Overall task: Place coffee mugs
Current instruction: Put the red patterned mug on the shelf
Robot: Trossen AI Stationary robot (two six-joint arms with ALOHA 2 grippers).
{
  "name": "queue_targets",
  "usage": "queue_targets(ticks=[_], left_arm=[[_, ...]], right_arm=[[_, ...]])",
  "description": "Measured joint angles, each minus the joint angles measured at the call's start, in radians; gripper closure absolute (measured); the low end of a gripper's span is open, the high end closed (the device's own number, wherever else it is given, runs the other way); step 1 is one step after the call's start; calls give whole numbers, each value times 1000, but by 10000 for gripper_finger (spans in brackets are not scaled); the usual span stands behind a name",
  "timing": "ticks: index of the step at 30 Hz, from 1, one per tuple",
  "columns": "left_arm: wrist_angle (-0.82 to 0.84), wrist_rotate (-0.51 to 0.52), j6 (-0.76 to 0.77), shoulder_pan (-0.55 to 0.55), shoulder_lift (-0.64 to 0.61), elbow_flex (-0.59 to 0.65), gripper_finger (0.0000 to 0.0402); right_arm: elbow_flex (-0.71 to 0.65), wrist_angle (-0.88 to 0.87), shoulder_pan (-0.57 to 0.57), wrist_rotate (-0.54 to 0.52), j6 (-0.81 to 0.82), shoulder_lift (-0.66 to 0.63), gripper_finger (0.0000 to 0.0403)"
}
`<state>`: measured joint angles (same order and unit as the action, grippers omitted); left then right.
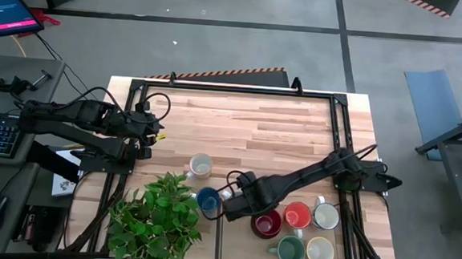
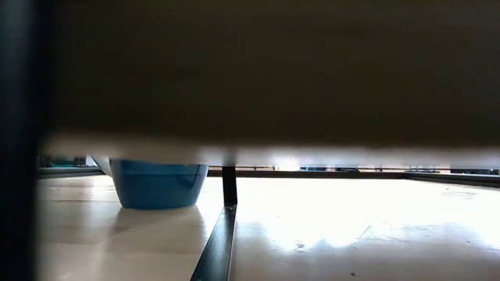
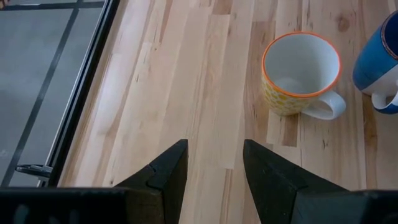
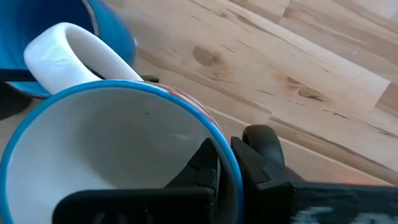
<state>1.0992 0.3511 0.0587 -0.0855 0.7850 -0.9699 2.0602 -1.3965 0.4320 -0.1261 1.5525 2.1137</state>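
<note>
Jaws on my right gripper (image 4: 227, 171) are pinching the blue rim of a white mug (image 4: 118, 149), one finger inside its white interior and one outside, with its white handle pointing away from the wrist. From above, this gripper (image 1: 228, 195) sits near the table's near edge, just right of a blue mug (image 1: 207, 200) beside the leafy potted plant (image 1: 157, 218). I cannot tell from above whether one or two mugs sit there. Right of the gripper, five more mugs cluster together: a dark red mug (image 1: 266, 224), an orange-red mug (image 1: 297, 215), a white mug (image 1: 325, 216), a green mug (image 1: 290, 250) and a cream mug (image 1: 320, 251). An orange-rimmed mug (image 3: 301, 73) stands alone farther left on the wooden table (image 1: 255, 131). My left gripper (image 3: 214, 168) waits at the table's left edge, jaws spread and holding nothing.
</note>
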Motion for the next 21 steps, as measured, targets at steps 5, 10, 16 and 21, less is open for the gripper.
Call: queue_targets(ticks=[5,10,16,21], left_arm=[[-2,0,0,0,0,0,257],[-4,0,0,0,0,0,257],[-5,-1,0,0,0,0,257],[-5,-1,0,0,0,0,257]], right_arm=[[-1,13,-2,23,-21,24,403],[-1,22,-3,26,-32,40,403],[-1,25,-3,50,-37,54,403],[-1,25,-3,72,-48,59,403]])
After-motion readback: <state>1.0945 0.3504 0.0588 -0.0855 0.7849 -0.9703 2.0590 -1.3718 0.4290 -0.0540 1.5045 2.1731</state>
